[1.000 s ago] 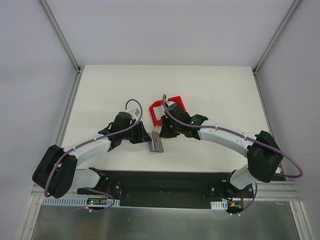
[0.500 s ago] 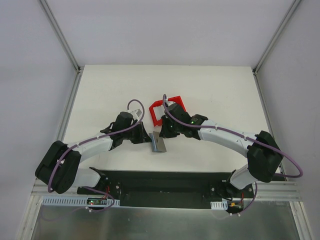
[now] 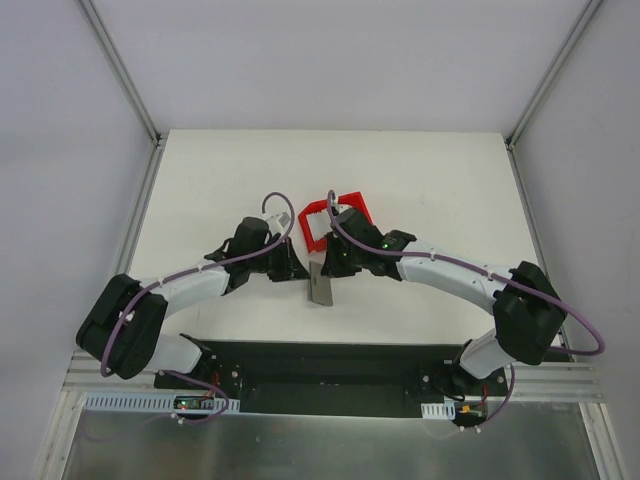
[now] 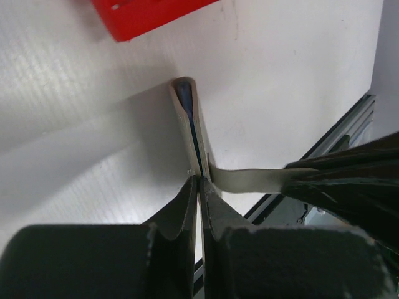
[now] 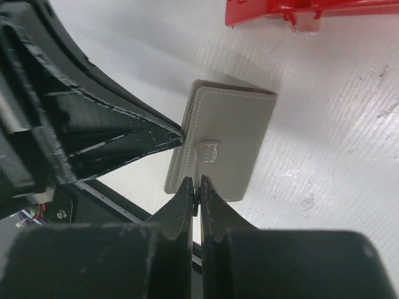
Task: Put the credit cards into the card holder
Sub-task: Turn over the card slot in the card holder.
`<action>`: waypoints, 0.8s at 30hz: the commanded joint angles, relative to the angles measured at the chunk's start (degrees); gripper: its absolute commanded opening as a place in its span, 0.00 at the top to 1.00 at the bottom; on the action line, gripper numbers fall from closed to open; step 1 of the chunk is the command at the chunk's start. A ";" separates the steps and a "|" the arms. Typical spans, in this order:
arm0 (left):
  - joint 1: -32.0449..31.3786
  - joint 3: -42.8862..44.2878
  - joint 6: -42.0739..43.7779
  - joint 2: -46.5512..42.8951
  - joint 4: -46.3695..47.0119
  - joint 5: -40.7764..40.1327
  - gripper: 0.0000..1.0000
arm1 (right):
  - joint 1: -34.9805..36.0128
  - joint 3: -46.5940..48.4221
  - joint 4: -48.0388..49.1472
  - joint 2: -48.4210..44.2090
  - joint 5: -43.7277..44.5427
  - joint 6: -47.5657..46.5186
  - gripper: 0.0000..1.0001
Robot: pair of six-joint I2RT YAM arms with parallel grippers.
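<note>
Card holder (image 3: 320,287), grey, flat. Overhead view: it sits at mid-table toward the near edge of the white table (image 3: 220,180), just in front of the red bin (image 3: 335,218) and apart from it. The left gripper (image 3: 300,272) meets it from the left and the right gripper (image 3: 326,270) from the right.

Left wrist view: the card holder (image 4: 190,124) is seen edge-on, its two leaves parted at the far end and converging at the near end. The left gripper (image 4: 199,184) is pinched tight partway along that edge, with no gap between the fingers. A dark blue strip (image 4: 184,98) shows between the leaves; whether it is a card or lining cannot be told. The strap (image 4: 249,180) runs off to the right into the right gripper (image 4: 293,176). A corner of the red bin (image 4: 149,12) shows at the top.

Right wrist view: the card holder (image 5: 227,137) is seen face-on, with stitched edges. The right gripper (image 5: 197,185) is clamped narrowly on the strap (image 5: 207,151) that stands out from the middle of the holder's face. The left gripper (image 5: 177,132) touches the holder's left edge. The red bin (image 5: 299,12) lies beyond.
</note>
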 commanded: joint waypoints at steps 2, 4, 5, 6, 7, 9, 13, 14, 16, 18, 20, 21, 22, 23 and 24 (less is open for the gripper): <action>-0.79 4.88 2.64 0.90 0.21 4.64 1.00 | -1.25 -2.12 0.78 -2.75 0.58 1.23 1.00; -0.87 4.88 2.46 1.78 0.82 5.16 0.98 | -1.34 -2.30 1.04 -2.67 0.14 1.31 1.00; -0.79 4.79 2.20 2.13 0.91 5.25 0.95 | -1.34 -2.39 1.22 -2.58 0.14 1.40 1.00; -0.87 4.62 2.11 2.57 1.43 5.69 0.95 | -1.34 -2.47 1.39 -2.58 -0.04 1.49 1.00; -0.96 4.44 1.94 2.92 1.79 5.95 0.92 | -1.34 -2.47 1.39 -2.67 -0.04 1.58 1.00; -1.14 4.35 1.67 3.62 2.23 6.22 0.90 | -1.34 -2.56 1.48 -2.67 -0.04 1.58 1.00; -1.49 4.53 1.49 4.42 2.49 6.57 0.82 | -1.34 -2.91 1.57 -2.58 -0.04 1.67 1.00; -1.58 4.53 1.41 4.68 2.58 6.74 0.80 | -1.34 -2.91 1.66 -2.49 -0.04 1.75 1.00; -1.58 4.62 1.32 5.29 2.84 7.01 0.80 | -1.43 -2.91 1.74 -2.58 -0.21 1.75 1.00; -1.58 4.62 1.23 5.74 3.11 7.53 0.83 | -1.51 -2.91 1.75 -2.58 -0.22 1.84 1.00; -1.66 4.35 0.88 5.91 3.81 7.62 0.88 | -1.43 -2.91 1.75 -2.58 -0.22 1.75 1.00; -1.66 4.27 0.71 5.91 3.99 7.71 0.91 | -1.43 -2.91 1.75 -2.58 -0.13 1.84 1.00; -1.66 4.18 0.62 5.91 4.16 7.80 0.93 | -1.43 -2.91 1.66 -2.58 -0.21 1.67 1.00; -1.66 4.18 0.62 5.91 4.25 7.80 0.95 | -1.51 -2.91 1.66 -2.49 -0.22 1.67 0.99; -1.66 4.26 0.70 6.09 4.34 7.97 0.99 | -1.60 -2.91 1.66 -2.58 -0.22 1.67 0.99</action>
